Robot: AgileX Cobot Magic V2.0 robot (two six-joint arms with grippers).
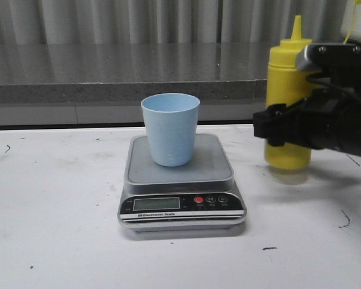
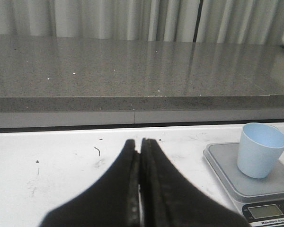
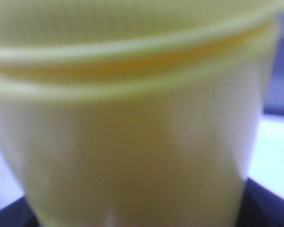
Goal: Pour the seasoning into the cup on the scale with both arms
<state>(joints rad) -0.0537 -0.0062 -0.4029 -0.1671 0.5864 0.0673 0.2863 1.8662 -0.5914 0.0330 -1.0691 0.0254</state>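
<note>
the yellow seasoning squeeze bottle [image 1: 287, 108] is held upright just above the white table [image 1: 54, 211], just right of the scale [image 1: 180, 183], filling the right wrist view as a blur. the right gripper [image 1: 271, 126] is around its body, lifting it. the light blue cup [image 1: 170, 129] sits upright on the scale's platform. the left gripper [image 2: 140, 189] is closed on nothing, above the table left of the scale.

Front camera: low, level with the table [image 1: 60, 241], facing the grey counter [image 1: 108, 66] and curtain. Left wrist camera: above its closed fingers [image 2: 128, 189], looking the same way from farther left; both views share the scale [image 1: 180, 208] and cup [image 1: 170, 129]. Right wrist camera: pressed so near the seasoning [image 3: 142, 142] that focus fails, apparently.
</note>
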